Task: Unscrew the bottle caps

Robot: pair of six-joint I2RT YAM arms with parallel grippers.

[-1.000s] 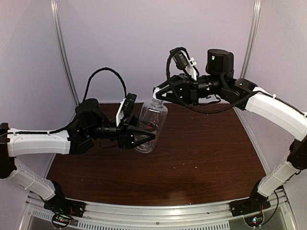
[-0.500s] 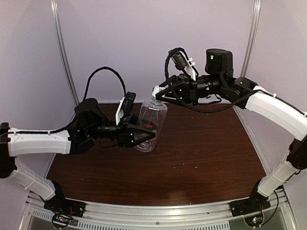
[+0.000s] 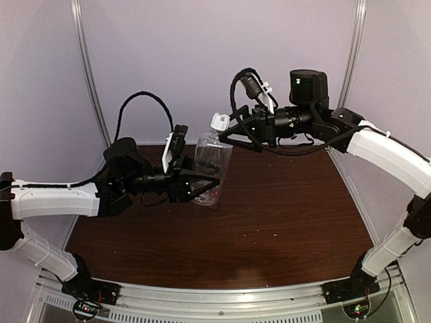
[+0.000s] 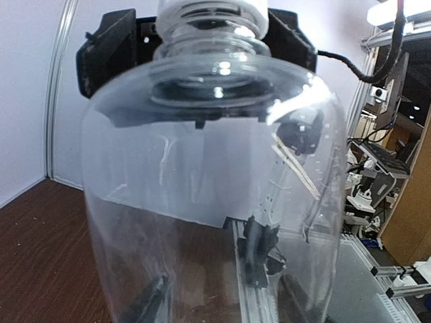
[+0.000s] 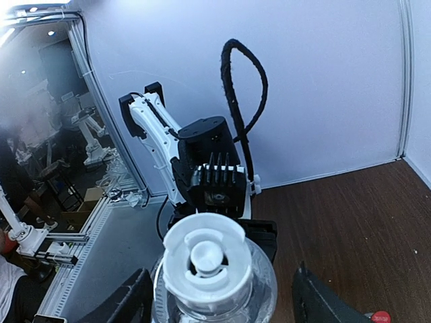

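The left gripper [image 3: 205,183] has its black jaws closed across the smooth, rounded body of a tall clear plastic bottle [image 3: 210,161]. They grip it low on its wall. In the left wrist view the transparent bottle [image 4: 209,188] fills nearly the whole picture, and the dark fingers [image 4: 151,299] show through the plastic on either side of its lower part. The domed shoulder narrows to a ringed neck above the jaws.

A white round plastic screw cap [image 3: 219,122] sits on that neck, above the left jaws and just beside the tips of the right gripper [image 3: 227,130]. The bottle leans a little, with its neck tipped towards the right jaws. Its base is held well clear of the worktop.

In the right wrist view the cap [image 5: 205,259] lies between the right jaws. Its top is moulded with a raised outer ring and a small round knob in the centre. The two black fingers [image 5: 138,296] stand spread to either side of it, with a clear gap on each side, so these jaws are open and hold nothing.

Below both jaws lies the dark brown wood-grain worktop [image 3: 289,215].
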